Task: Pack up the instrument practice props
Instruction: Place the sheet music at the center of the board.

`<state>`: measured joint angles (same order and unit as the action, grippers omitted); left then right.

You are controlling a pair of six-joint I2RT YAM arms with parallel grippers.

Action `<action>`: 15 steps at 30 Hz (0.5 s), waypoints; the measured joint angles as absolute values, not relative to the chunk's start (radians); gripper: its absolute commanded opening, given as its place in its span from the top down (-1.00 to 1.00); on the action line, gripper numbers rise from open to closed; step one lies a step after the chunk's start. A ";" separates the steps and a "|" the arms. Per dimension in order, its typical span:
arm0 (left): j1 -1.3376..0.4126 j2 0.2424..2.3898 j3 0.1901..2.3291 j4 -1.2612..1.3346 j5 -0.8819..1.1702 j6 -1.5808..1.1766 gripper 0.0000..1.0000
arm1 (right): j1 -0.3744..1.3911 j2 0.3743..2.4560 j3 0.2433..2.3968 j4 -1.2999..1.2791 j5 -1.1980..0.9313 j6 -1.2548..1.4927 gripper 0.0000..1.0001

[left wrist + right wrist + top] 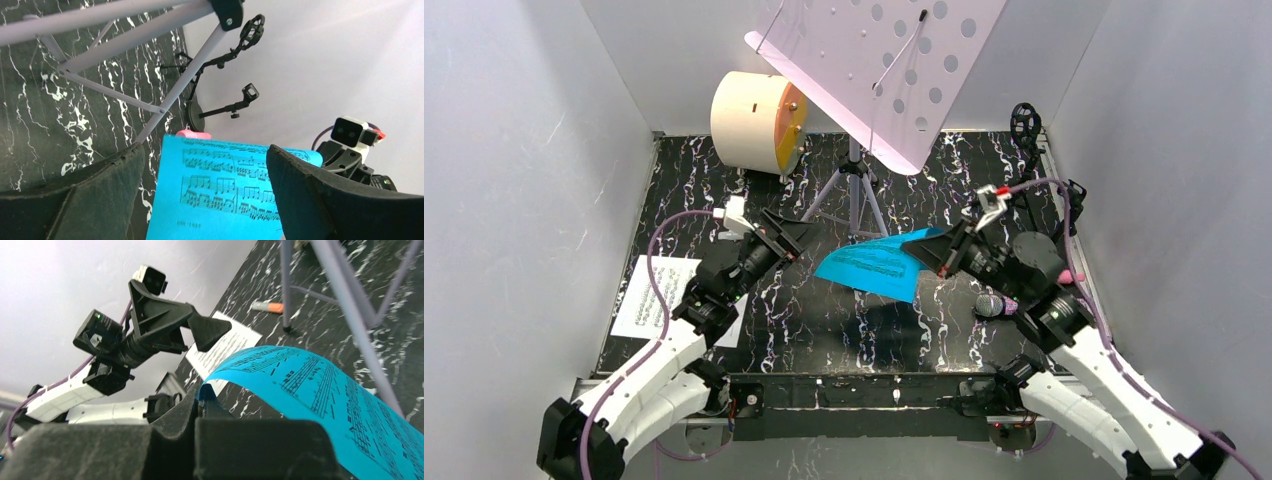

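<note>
Slippage is worrying me most: my right hand (927, 258) is pinching, jaws fully together, only one edge of the blue sheet-music page (874, 270). The page is curling in the air above the worktop (824, 330) in front of the lilac music rack (894, 60), while my left hand (801, 235) is gaping wide just beside its free end, holding nothing. If I am closing the left carelessly or tugging sideways, the thin paper could be tearing, creasing or dropping; I am seeing no box or bag anywhere to receive it, and the white page (649, 295) is lying flat at the left.
</note>
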<state>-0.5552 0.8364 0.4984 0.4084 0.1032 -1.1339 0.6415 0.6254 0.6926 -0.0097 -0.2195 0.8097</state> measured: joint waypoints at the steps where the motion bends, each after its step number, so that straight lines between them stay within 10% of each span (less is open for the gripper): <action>1: -0.542 0.819 0.500 0.398 0.109 -1.133 -0.78 | 0.641 0.658 0.708 0.008 -0.250 0.809 0.97; 15: -0.500 0.791 0.514 0.369 0.225 -1.164 -0.78 | 0.641 0.651 0.687 0.084 -0.442 0.770 0.97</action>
<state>-0.4999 0.7910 0.5137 0.3695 0.2249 -1.1641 0.6415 0.6506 0.6868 0.0837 -0.4416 0.7696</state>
